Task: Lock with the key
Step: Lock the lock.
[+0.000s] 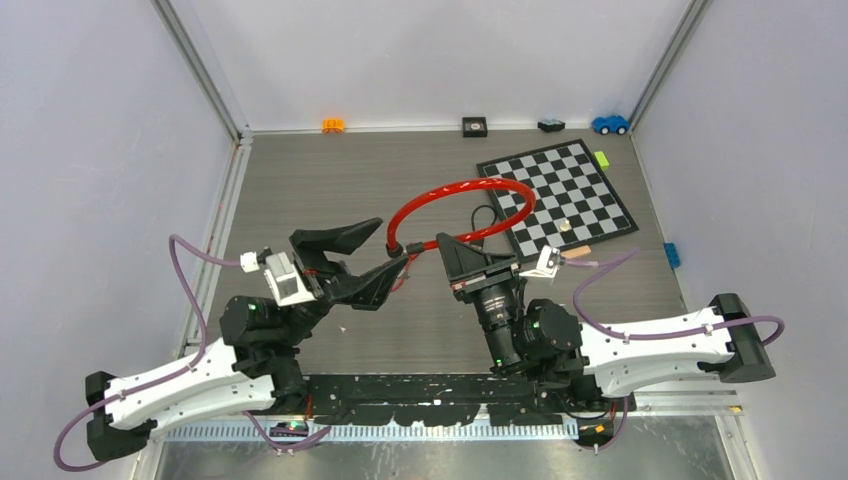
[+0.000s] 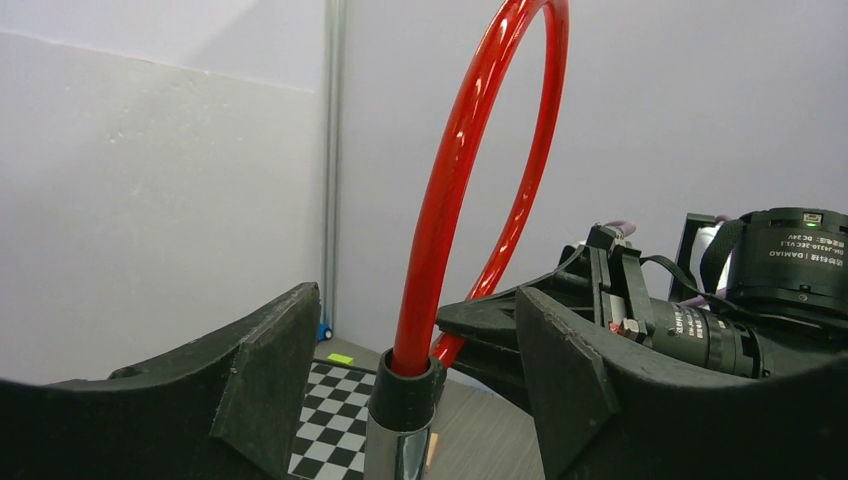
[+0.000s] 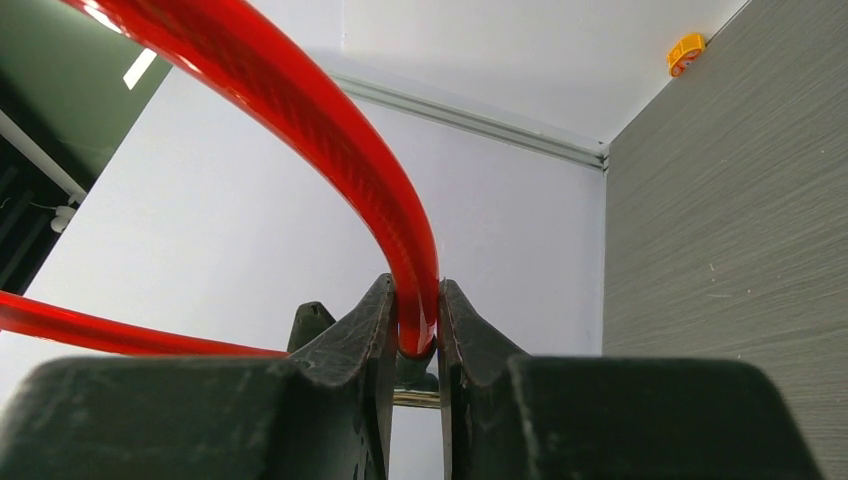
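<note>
Cable lock perhaps aloft, mid table

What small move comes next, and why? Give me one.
Probably close the left pincer on the black collar, where the red cable meets the metal end. Its jaws stand open on either side of the collar, apparently not touching it, while the right pincer pinches the cable and steadies the loop.

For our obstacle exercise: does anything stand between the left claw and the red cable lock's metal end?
Nothing visible does. The metal end sits in the gap between the left claw's open fingers; the right claw grips the red cable.
</note>
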